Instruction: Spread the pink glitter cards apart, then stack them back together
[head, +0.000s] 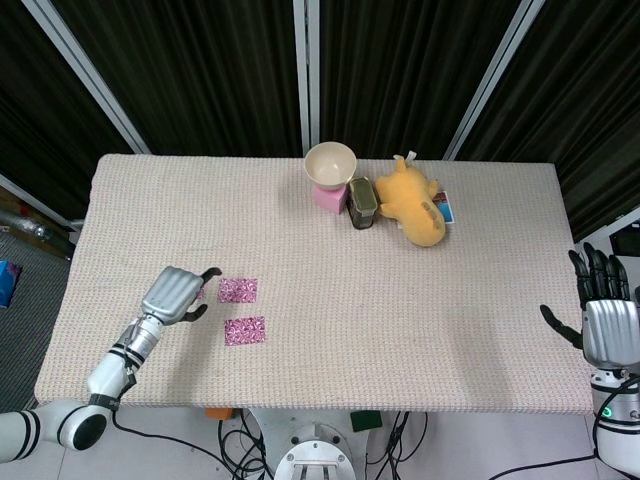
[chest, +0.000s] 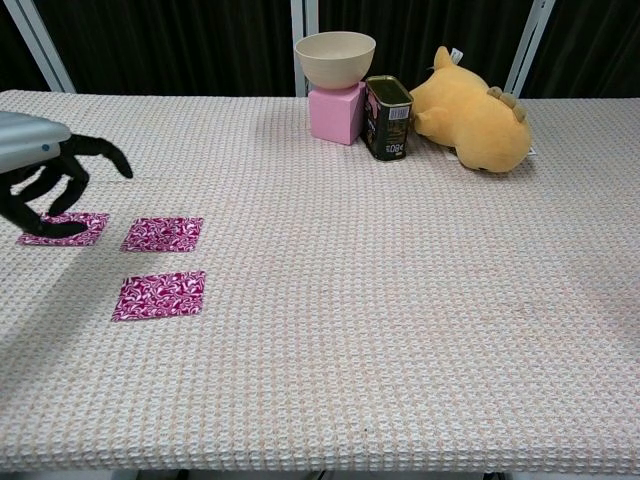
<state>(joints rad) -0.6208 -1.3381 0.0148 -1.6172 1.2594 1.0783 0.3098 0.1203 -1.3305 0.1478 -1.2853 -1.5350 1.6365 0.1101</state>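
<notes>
A woven beige table (head: 330, 230) fills both views, backed by black curtains (head: 200, 60). At its far edge stands a yellow plush toy (head: 415, 200), lying on its side beside a dark tin can (head: 361, 203). Left of the can, a cream bowl (head: 330, 163) rests on a pink block (chest: 336, 112); only the chest view shows the block plainly, since from the head view the bowl covers most of it. The head view alone shows a small printed card (head: 446, 208) poking out behind the plush.

The right hand (head: 603, 315) appears only in the head view, off the table's right edge, upright with fingers spread and holding nothing. The left hand (head: 176, 295) hovers over the near-left part of the table, fingers apart and curved downward, gripping nothing. In the chest view its dark fingertips (chest: 55, 228) reach down to the leftmost pink glitter card (chest: 70, 228); whether they touch it cannot be told. In the head view that card is almost hidden beneath the hand.

The middle pink glitter card (chest: 162, 233) lies just beside it to the right, and the near pink glitter card (chest: 160, 294) lies closer to the robot, all three apart and flat.
</notes>
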